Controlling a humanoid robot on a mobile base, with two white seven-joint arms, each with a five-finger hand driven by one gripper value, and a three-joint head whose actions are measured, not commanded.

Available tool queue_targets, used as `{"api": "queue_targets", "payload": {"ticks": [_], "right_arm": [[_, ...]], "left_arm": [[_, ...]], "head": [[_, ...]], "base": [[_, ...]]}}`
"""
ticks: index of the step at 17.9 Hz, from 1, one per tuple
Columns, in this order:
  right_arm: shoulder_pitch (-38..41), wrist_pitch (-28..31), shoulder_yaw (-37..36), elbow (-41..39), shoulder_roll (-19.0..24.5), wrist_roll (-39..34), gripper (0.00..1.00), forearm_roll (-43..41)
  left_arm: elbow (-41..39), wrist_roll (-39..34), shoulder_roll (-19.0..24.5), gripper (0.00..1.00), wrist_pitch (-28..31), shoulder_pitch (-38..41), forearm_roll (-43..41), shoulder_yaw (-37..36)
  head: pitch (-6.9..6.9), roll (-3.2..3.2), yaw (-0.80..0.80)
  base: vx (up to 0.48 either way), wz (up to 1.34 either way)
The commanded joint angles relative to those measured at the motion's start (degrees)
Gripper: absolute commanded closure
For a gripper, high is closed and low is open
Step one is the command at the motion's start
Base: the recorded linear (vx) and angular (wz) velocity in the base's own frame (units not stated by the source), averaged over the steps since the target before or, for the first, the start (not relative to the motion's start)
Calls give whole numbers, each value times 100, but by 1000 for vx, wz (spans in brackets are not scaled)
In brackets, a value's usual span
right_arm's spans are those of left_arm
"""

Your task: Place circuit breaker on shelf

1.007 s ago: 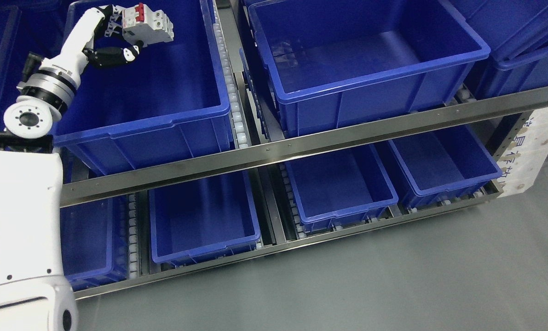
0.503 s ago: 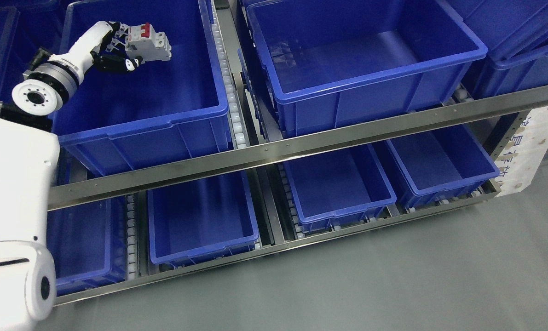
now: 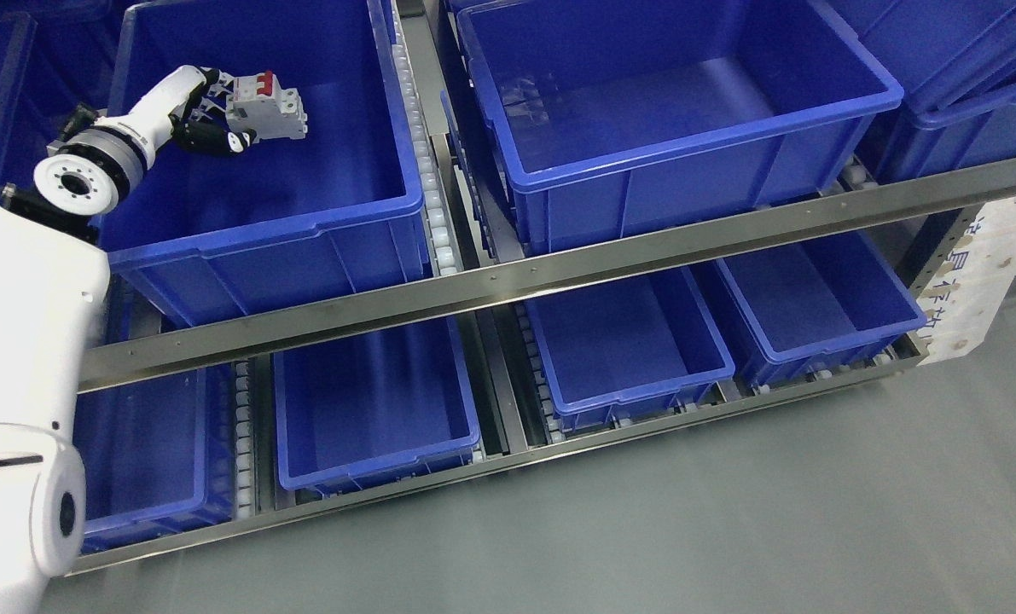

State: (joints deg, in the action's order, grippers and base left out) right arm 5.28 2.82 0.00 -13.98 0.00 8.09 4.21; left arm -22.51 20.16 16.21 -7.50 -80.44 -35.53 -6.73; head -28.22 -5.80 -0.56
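A white circuit breaker (image 3: 267,108) with red switches is held in my left hand (image 3: 217,115), whose fingers are curled around its left side. The hand holds it inside the large blue bin (image 3: 320,217) at the upper left of the shelf, low over the bin's floor. I cannot tell whether the breaker touches the floor. My left arm comes in from the lower left and reaches over the bin's left rim. My right arm is out of view.
A second large blue bin (image 3: 695,136) stands to the right on the same level. A steel rail (image 3: 559,269) crosses in front. Several smaller blue bins (image 3: 635,341) sit on the lower level. Grey floor (image 3: 729,512) lies in front.
My left hand has moved down and toward the bin's left side, carrying the breaker deeper into the upper left bin. The camera view has shifted slightly.
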Motion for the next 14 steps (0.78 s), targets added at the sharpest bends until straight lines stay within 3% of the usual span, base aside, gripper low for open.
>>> {"api": "queue_targets", "payload": {"ticks": [1, 3, 6, 8, 9, 11, 14], "right_arm": [[-1, 175, 114, 0, -100, -36, 0, 1], [-1, 166, 114, 0, -100, -27, 0, 1], [-1, 175, 114, 0, -100, -36, 0, 1], [-1, 175, 114, 0, -100, -27, 0, 1], [-1, 175, 114, 0, -100, -27, 0, 1], [-1, 175, 114, 0, -100, -36, 0, -8], [-1, 175, 114, 0, -100, -36, 0, 1]], "left_arm": [[651, -196, 32, 40, 3, -95, -7, -276], [651, -275, 41, 34, 3, -148, 2, -259], [608, -651, 32, 16, -6, -314, 63, -58], [223, -1292, -29, 12, -6, -359, 186, 861], [-214, -1565, -273, 11, -23, -333, 430, 1745], [-752, -1646, -714, 4, -6, -271, 1027, 2857], [-2454, -1655, -1179, 1, 20, 394, 1539, 3485]], "head": [[0, 0, 0], [0, 0, 0], [0, 0, 0], [0, 0, 0], [0, 0, 0], [0, 0, 0], [0, 0, 0]], "base": [[0, 0], [0, 0], [0, 0], [0, 0], [10, -33], [0, 0], [-3, 8]]}}
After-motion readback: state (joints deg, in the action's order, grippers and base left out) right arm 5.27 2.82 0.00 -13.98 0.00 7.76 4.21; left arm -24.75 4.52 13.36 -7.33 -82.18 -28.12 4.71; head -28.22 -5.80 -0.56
